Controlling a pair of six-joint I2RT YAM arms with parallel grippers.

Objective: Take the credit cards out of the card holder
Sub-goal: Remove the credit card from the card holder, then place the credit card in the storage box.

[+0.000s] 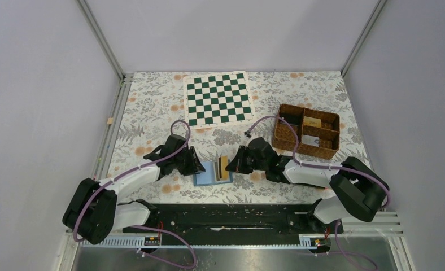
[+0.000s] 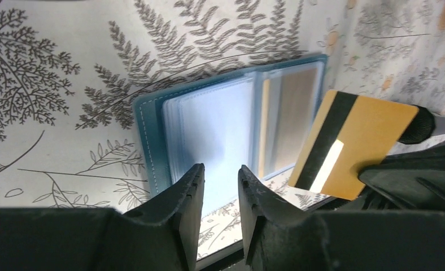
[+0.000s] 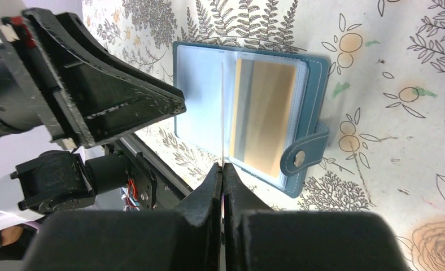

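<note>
On the floral worktop [image 1: 152, 107], between the two claws, the card holder [image 1: 209, 175] is laid open. One gold credit card [image 2: 367, 135] is pinched on edge in the closed right claw [image 3: 222, 169]. A second card [image 3: 265, 113] is seen in the strap-side leaf. The left claw [image 2: 220, 172] is held slightly parted, empty, over the other leaf.

Left gripper [image 1: 200, 167] and right gripper [image 1: 230, 165] face tip to tip over card holder [image 1: 206, 174]. Pinched credit card [image 2: 372, 141] fills the gap between. Chessboard and wicker box on tablecloth [image 1: 152, 113] beyond them.
</note>
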